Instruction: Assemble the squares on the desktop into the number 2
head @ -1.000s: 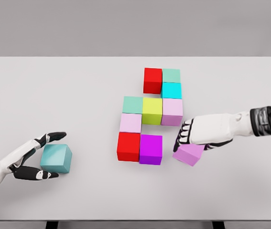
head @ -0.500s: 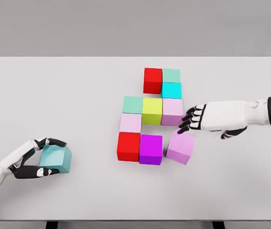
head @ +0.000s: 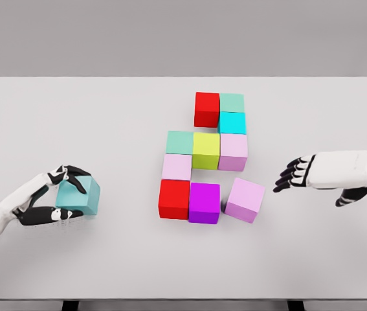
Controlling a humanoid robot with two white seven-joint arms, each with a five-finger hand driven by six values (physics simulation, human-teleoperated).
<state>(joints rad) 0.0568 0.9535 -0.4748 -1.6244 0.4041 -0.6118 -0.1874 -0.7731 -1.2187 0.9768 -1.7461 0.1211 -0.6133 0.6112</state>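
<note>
Right hand (head: 300, 173) withdrawn; eleven cubes (head: 206, 150).

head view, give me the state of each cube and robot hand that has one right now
Teal cube: gripped by the left robot hand, apart from the group.
Light purple cube: on the white table, skewed, beside the magenta cube, released.
Right robot hand: open, empty, clear of the cubes.
Red cube: flat, bottom-left of the figure.

Eleven cubes (head: 206, 150); two hands (head: 59, 197)
</note>
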